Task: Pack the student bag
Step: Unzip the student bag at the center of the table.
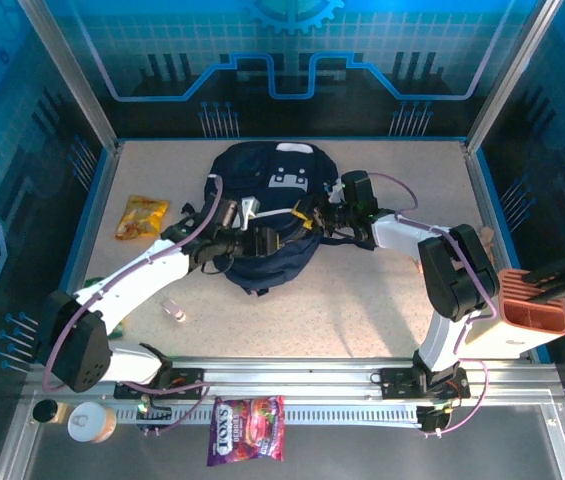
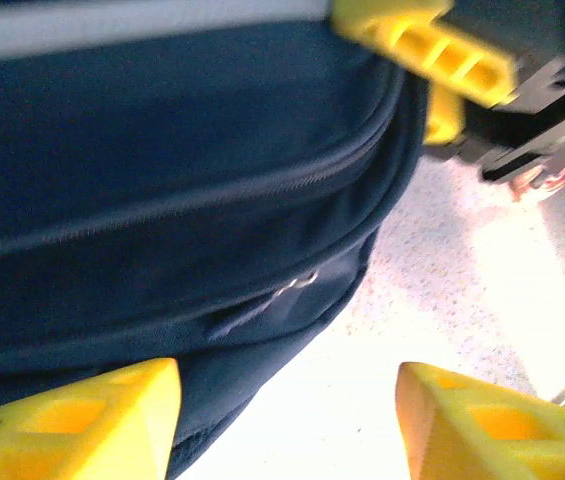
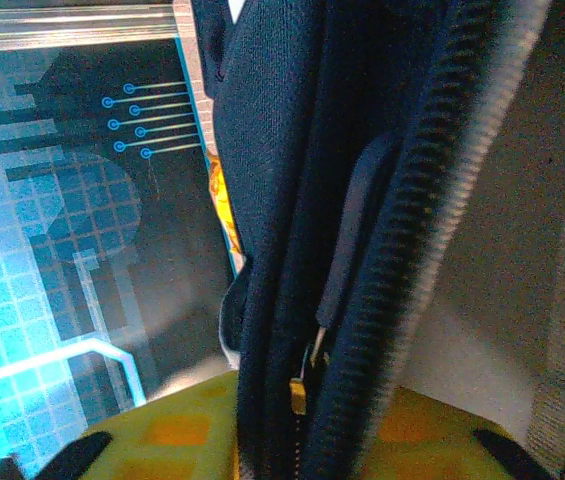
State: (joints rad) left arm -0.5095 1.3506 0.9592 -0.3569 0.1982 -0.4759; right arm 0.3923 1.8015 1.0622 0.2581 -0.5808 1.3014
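Inside a blue-panelled cell, the student bag (image 1: pixel 272 180) lies mid-counter (image 1: pixel 362 300), navy with a pale top patch. The right arm's fingers (image 3: pixel 162 435) pinch its zipper edge (image 3: pixel 402 230), while the left arm's fingers (image 2: pixel 92 420) stand wide beside its flank. Opening appears to be the step in hand; next, the mouth likely needs spreading.

Speckled table (image 1: pixel 362 300) carries the student bag (image 1: pixel 262 170), a snack packet (image 1: pixel 140 216) (orange), perhaps a vial (image 1: pixel 174 310).

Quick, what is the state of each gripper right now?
Left gripper: open, holding nothing.
Right gripper: closed on the student bag at its zipper edge.
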